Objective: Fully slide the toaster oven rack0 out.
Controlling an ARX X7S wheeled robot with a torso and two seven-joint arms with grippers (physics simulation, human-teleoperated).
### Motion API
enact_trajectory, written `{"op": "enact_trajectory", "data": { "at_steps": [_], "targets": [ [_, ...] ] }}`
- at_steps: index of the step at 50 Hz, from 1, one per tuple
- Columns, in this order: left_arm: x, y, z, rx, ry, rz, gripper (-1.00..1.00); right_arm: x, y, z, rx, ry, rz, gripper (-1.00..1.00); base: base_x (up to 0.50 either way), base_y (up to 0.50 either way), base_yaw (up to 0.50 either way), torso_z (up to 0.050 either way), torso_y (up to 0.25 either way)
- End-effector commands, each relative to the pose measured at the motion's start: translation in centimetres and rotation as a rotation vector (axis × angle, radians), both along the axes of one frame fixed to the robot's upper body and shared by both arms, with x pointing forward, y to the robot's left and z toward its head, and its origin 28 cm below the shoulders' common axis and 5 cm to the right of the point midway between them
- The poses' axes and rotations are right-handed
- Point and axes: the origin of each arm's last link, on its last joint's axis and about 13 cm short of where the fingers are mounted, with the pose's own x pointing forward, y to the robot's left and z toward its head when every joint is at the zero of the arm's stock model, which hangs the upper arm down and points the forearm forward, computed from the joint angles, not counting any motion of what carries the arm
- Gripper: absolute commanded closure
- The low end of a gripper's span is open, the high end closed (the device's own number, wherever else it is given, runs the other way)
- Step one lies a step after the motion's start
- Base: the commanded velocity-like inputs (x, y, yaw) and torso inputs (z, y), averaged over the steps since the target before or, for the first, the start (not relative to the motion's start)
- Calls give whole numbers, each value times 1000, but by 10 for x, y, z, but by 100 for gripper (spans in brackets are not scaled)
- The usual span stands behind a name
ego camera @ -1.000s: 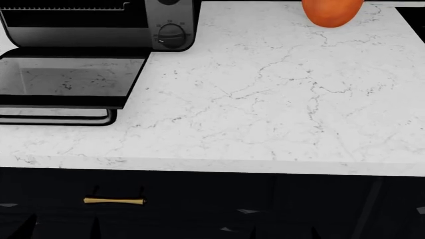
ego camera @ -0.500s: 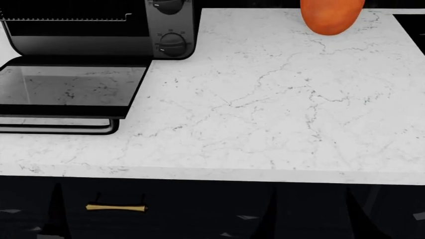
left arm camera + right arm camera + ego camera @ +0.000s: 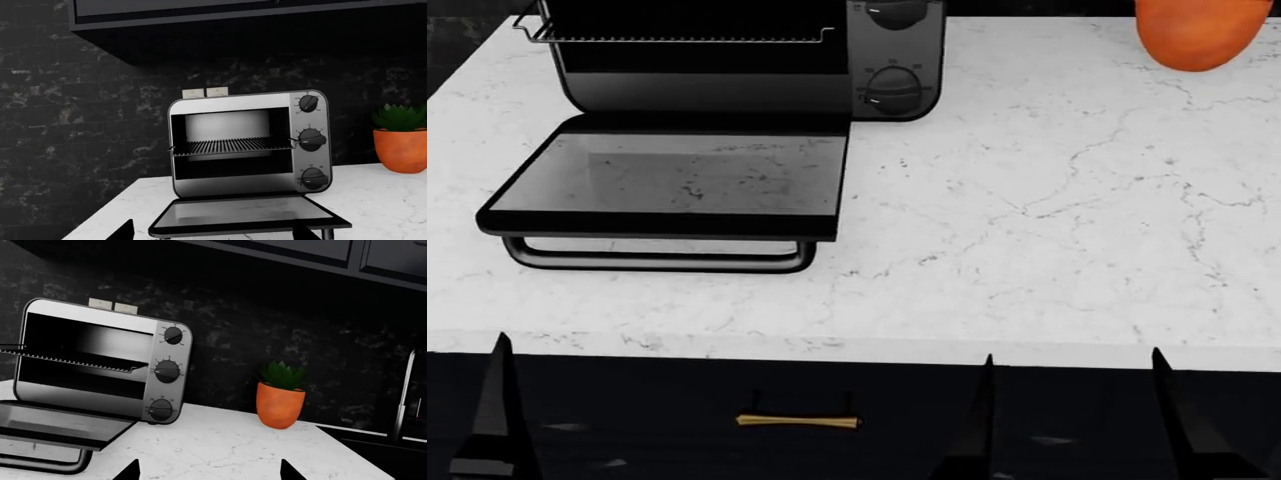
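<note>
The silver-grey toaster oven (image 3: pixel 233 182) stands at the counter's far left in the head view (image 3: pixel 747 95). Its glass door (image 3: pixel 681 170) lies open and flat, with the bar handle (image 3: pixel 654 258) toward me. The wire rack0 (image 3: pixel 230 146) sits at mid height in the dark cavity, its front edge at the opening; it also shows in the head view (image 3: pixel 681 38) and the right wrist view (image 3: pixel 73 361). My left gripper (image 3: pixel 212 232) is open and empty, short of the door's front edge. My right gripper (image 3: pixel 210 471) is open and empty, in front of the counter's edge, to the oven's right.
An orange pot with a green plant (image 3: pixel 280 402) stands at the back right of the white marble counter (image 3: pixel 1054 220). A faucet (image 3: pixel 403 395) rises further right. Dark drawers with a gold handle (image 3: pixel 798 421) lie below the counter edge. Dark cabinets hang above the oven.
The head view has shifted, so the oven and its door now sit further right and lower in it. Dark fingertips have come into view along its bottom edge.
</note>
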Motion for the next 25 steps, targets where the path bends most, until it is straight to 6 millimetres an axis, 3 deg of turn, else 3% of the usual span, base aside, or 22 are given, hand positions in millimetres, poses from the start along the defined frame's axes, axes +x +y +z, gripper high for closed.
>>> {"op": "enact_trajectory", "data": {
  "at_steps": [1,25],
  "targets": [
    [-3,0,8,3,-21,5,-100,-5,1,8,-9,-22,6,-100,0,500,0,50,43],
    [-3,-5,12,15,-30,2,-100,-5,0,12,-10,-20,14,-100,0,500,0,50,44]
  ]
}}
